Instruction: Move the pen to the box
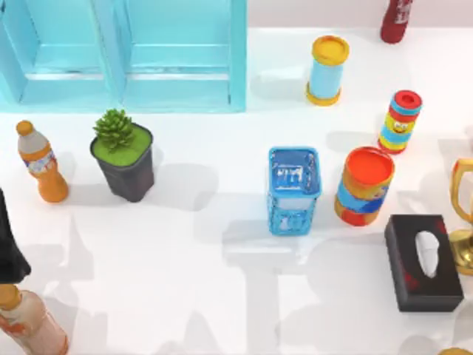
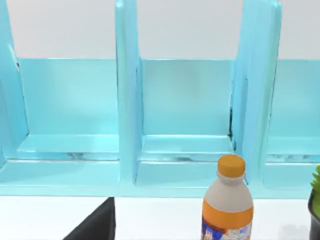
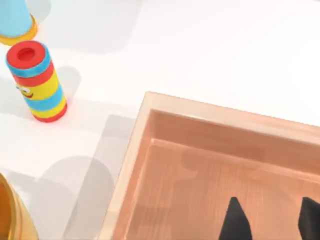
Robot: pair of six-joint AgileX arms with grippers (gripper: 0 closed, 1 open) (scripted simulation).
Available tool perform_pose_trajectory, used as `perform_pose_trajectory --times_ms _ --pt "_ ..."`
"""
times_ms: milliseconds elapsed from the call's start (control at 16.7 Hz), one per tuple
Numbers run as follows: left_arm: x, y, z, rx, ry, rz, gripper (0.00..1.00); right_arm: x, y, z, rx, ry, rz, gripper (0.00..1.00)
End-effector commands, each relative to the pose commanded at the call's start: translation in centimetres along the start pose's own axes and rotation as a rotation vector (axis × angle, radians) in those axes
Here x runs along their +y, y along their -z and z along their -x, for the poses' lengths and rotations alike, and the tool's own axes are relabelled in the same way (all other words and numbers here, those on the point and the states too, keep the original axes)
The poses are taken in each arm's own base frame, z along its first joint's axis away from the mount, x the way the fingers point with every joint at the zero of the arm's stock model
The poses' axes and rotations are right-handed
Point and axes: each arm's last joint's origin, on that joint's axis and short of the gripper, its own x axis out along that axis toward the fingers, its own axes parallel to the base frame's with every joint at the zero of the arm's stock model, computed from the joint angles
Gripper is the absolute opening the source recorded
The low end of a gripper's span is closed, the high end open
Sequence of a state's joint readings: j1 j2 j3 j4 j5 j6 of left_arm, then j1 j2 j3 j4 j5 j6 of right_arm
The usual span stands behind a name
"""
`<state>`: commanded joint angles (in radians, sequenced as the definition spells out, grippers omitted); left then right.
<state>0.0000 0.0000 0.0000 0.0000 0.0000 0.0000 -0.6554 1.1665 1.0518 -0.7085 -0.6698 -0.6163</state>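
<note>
Our right gripper (image 3: 272,220) over the wooden box (image 3: 150,150), fingers apart, holding nothing | our left gripper: state we cannot tell | blue holder (image 1: 294,190) mid-table.

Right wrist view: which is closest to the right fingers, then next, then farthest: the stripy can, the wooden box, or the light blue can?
1. Wooden box: right under the right gripper, whose fingers are open.
2. Stripy can: on the table beyond the box's corner.
3. Light blue can: farther back, past the stripy can.
Left arm is parked at the table's left edge.
</note>
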Motion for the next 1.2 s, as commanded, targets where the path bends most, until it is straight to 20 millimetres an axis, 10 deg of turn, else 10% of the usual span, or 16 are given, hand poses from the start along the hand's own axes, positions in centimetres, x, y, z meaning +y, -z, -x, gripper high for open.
perform_pose_trajectory --times_ms 480,1200 --pt "0.0 0.0 0.0 0.000 0.000 0.000 1.00 0.9 -2.3 0.6 -0.111 0.010 0.129 0.00" --pt "0.0 0.0 0.0 0.000 0.000 0.000 1.00 0.2 3.3 -5.6 0.000 0.000 0.000 0.00"
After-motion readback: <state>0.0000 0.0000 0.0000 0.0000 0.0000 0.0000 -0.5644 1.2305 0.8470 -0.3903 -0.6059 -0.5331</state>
